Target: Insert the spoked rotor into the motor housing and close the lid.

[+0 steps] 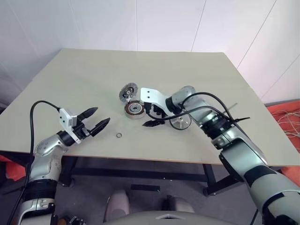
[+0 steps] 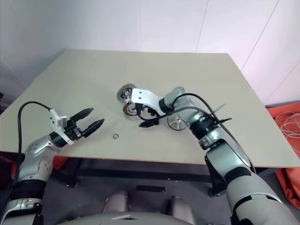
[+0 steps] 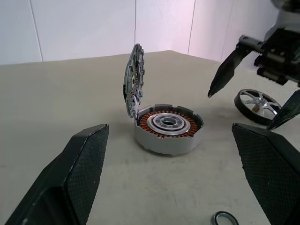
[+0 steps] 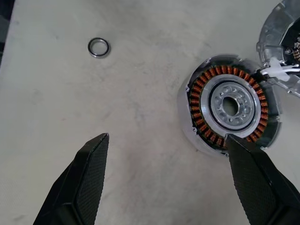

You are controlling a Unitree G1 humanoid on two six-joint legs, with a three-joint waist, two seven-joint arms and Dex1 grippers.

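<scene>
My right gripper (image 1: 155, 118) has its two black fingers (image 4: 82, 183) spread wide with nothing between them, pointing down at the table (image 1: 84, 79). In my right wrist view the motor housing (image 4: 230, 106) lies just beyond the fingertips, nearer one finger than the other, its copper windings and silver centre facing up and uncovered. The lid (image 3: 133, 78) stands up on edge at the housing's far side, tilted open and touching the housing rim. The spoked rotor (image 1: 180, 122) lies flat on the table just beside the housing on my right, partly under my right forearm; from the head view I cannot tell whether the arm touches it.

My left gripper (image 1: 95, 120) is likewise open and empty, held near the table's front edge on my left, its fingers aimed toward the housing but well apart from it. A small metal ring (image 1: 119, 135) lies on the table between the left fingertips and the housing, closer to the fingertips.
</scene>
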